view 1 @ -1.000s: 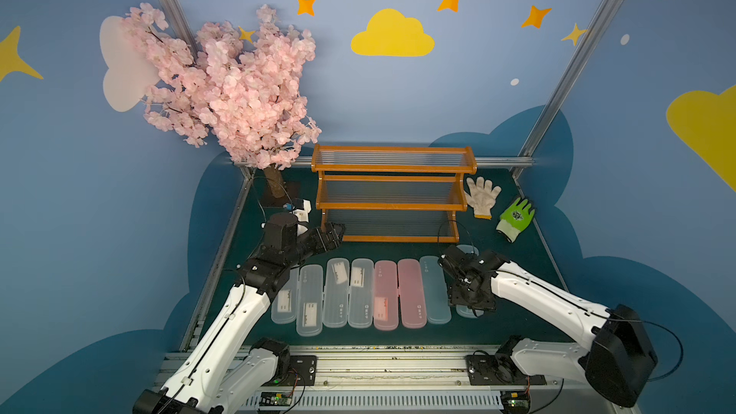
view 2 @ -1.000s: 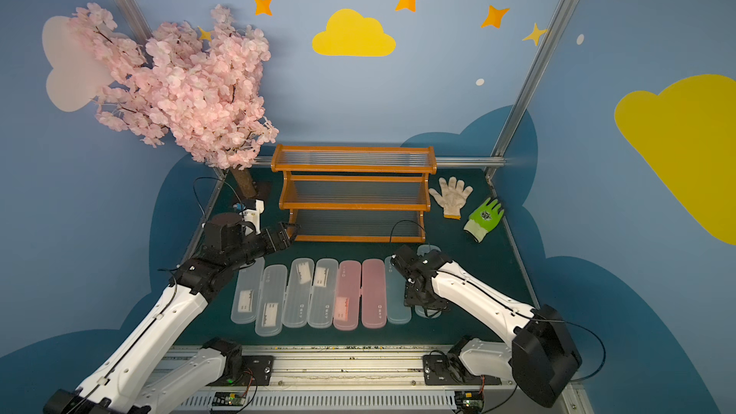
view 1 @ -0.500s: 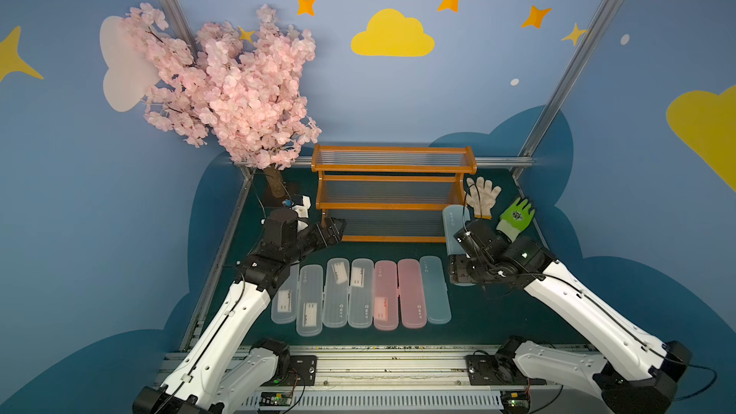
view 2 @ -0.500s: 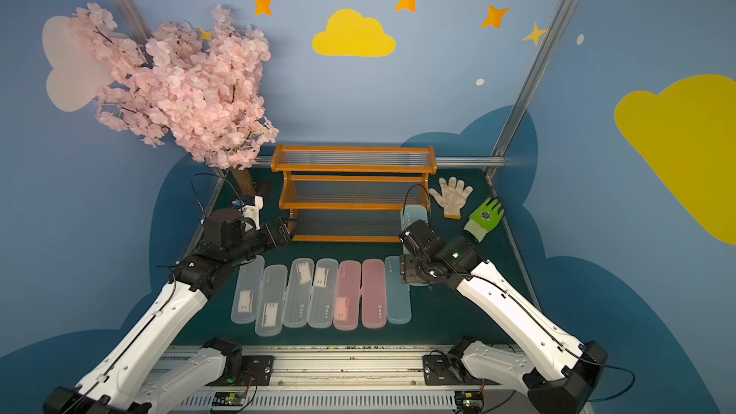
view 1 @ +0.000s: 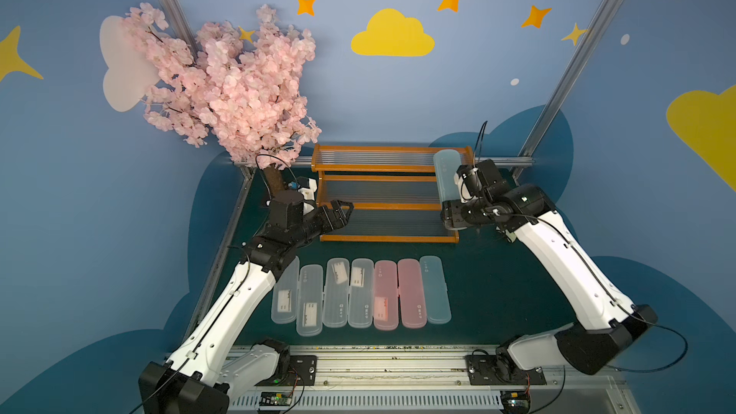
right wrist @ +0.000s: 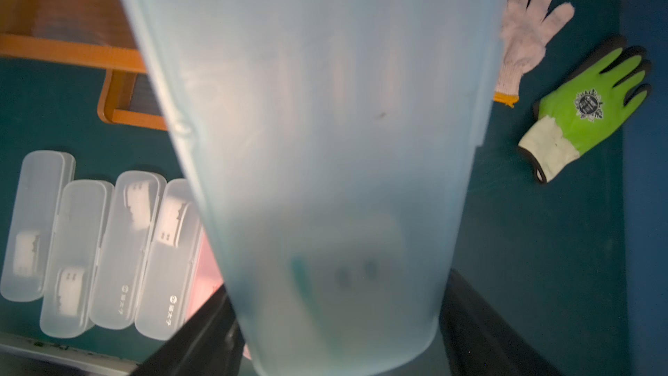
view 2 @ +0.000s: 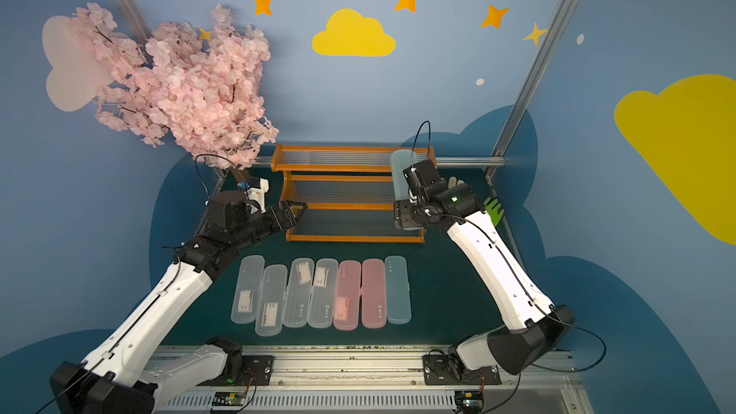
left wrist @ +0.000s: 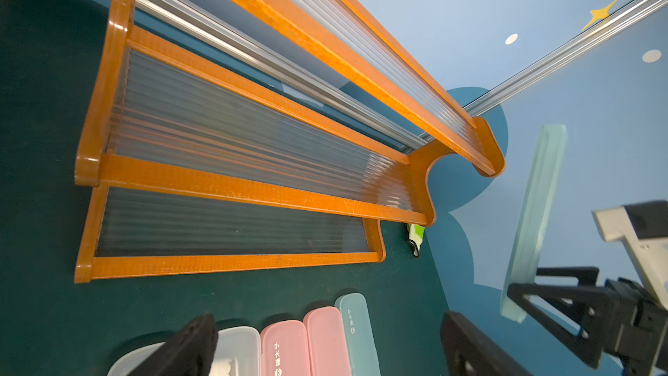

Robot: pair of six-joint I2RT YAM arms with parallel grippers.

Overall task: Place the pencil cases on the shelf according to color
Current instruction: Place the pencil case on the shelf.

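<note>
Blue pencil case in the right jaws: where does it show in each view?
Top view: blue pencil case by the shelf's right end.
Top view: case by the same end.
Left wrist: seen edge-on, past the shelf's end.
Right wrist: close up, filling most of the frame.
Shared landmark: the orange shelf.

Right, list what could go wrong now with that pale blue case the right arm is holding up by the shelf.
1. The right claw grips the pale blue translucent plastic pencil case near its lower end only, so the long case may pivot or slip.
2. In both top views its free end looks close to the right end of the orange-brown wooden three-tier shelf; it may clip the frame going in.
</note>
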